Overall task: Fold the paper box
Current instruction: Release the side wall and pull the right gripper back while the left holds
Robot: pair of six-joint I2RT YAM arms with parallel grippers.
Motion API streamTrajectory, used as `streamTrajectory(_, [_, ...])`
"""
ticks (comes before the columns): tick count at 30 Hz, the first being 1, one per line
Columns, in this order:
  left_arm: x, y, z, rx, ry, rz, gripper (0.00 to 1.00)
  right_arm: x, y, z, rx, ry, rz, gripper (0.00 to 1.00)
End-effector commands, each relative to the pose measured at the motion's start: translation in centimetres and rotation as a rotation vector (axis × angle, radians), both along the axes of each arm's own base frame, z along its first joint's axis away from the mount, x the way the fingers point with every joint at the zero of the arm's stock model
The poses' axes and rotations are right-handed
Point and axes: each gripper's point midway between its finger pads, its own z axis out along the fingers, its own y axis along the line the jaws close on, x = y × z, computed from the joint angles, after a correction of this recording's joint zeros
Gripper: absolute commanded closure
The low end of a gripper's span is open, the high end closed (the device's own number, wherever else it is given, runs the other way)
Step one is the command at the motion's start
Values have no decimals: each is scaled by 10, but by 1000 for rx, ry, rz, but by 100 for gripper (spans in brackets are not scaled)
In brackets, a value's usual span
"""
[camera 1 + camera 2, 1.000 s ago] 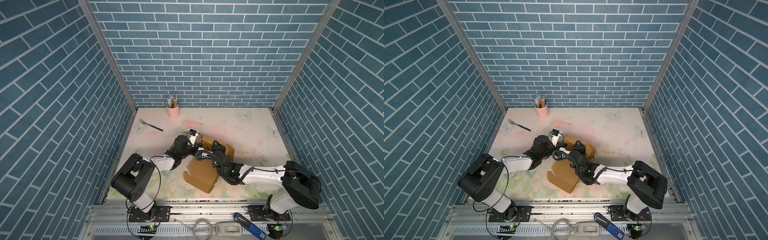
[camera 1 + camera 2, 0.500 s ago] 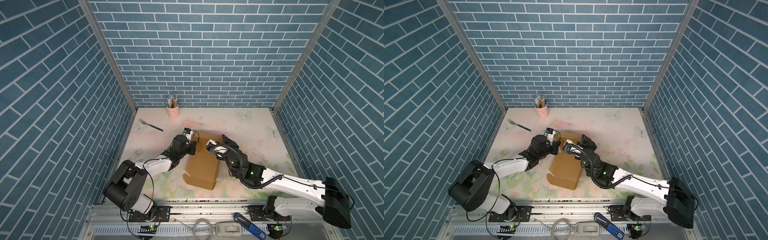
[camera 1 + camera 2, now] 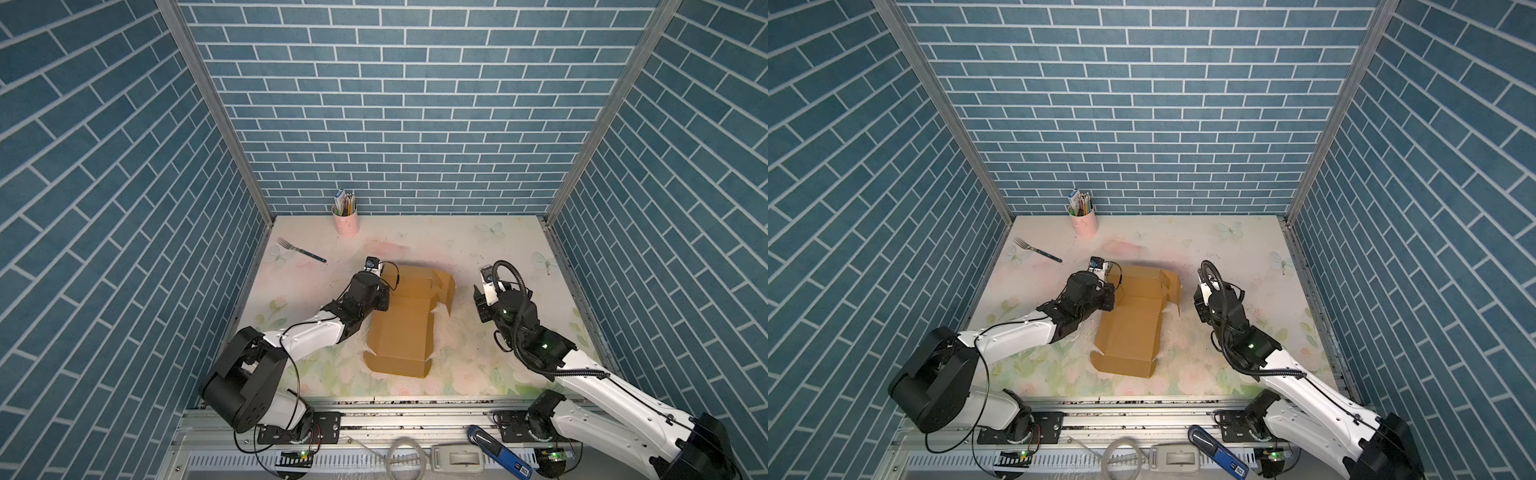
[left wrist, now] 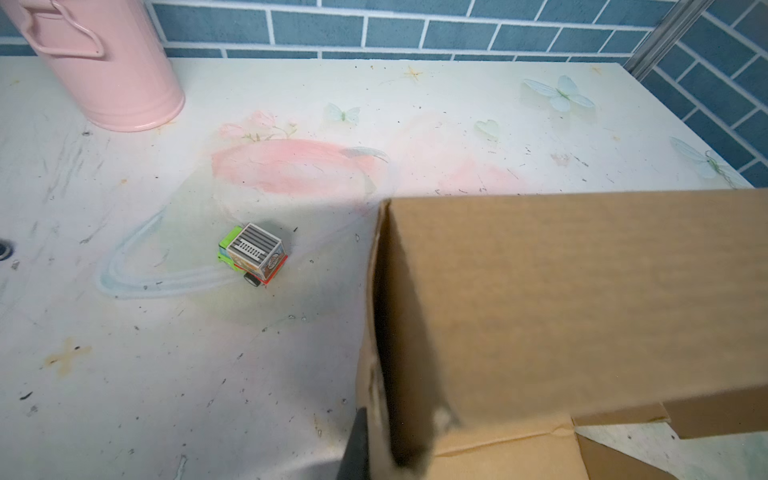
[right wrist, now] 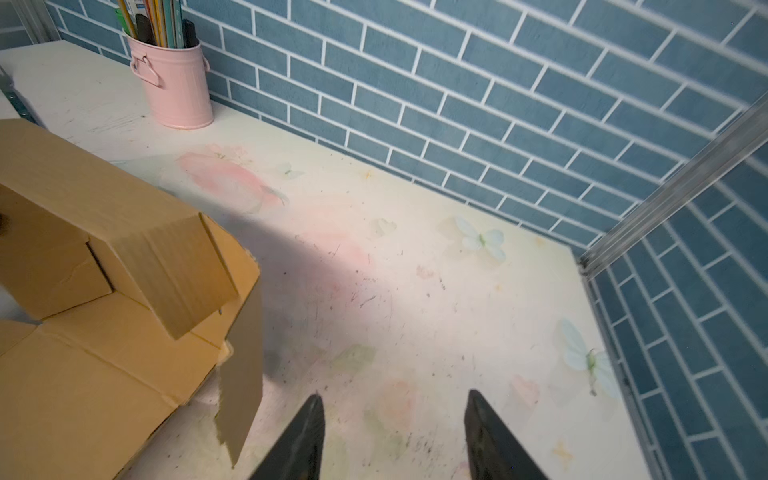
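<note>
The brown paper box (image 3: 401, 332) (image 3: 1128, 332) lies partly unfolded in the middle of the table, its far panel (image 3: 419, 278) standing up with a side flap (image 5: 243, 374) hanging off it. My left gripper (image 3: 385, 300) (image 3: 1109, 300) is at the box's left edge, shut on the raised side wall (image 4: 561, 299). In the left wrist view only one dark finger (image 4: 356, 449) shows against the cardboard. My right gripper (image 5: 395, 432) (image 3: 480, 301) (image 3: 1198, 305) is open and empty, over bare table a little to the right of the box.
A pink cup of pens (image 3: 345, 218) (image 5: 172, 87) stands by the back wall. A fork (image 3: 301, 249) lies at the far left. A small green toy truck (image 4: 252, 252) sits on the table just beyond my left gripper. A blue tool (image 3: 498, 449) lies on the front rail.
My right gripper has let go of the box, opened and pulled back to the right. The box has dropped flatter on the table. My left gripper keeps its hold at the left edge.
</note>
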Motion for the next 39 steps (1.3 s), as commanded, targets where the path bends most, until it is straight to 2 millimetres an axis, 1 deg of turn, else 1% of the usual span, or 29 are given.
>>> streamTrajectory(1, [4,6,9,22,-29,56,95,-5,13,-23,195,139,36,46])
streamTrajectory(5, [6,4,9,41,-49,61,95,-3,15,-44,250,197,30,46])
streamTrajectory(9, [7,6,6,52,-46,72,94,4,16,-63,329,238,-4,47])
streamTrajectory(11, [7,5,6,57,-49,74,94,9,17,-70,349,245,-27,48])
streamTrajectory(14, [7,6,6,73,-49,70,94,18,25,-77,374,258,-35,49])
streamTrajectory(20, [4,12,15,128,-52,82,94,36,40,-82,429,252,-32,51])
streamTrajectory(22, [1,14,14,128,-59,79,93,40,44,-83,455,250,-31,51])
streamTrajectory(24, [-3,12,11,143,-78,53,92,42,49,-84,472,256,-21,52])
streamTrajectory(26, [-4,11,8,151,-73,43,91,43,52,-85,466,266,-23,52])
streamTrajectory(29, [-6,2,12,122,-78,5,91,42,56,-83,488,254,-12,52])
streamTrajectory(32, [-7,0,8,127,-69,-9,91,42,58,-82,501,244,-7,53])
streamTrajectory(35, [-8,-4,5,121,-61,-22,91,40,68,-80,502,241,21,54])
streamTrajectory(39, [-8,-4,2,120,-53,-23,91,37,87,-77,488,228,62,55])
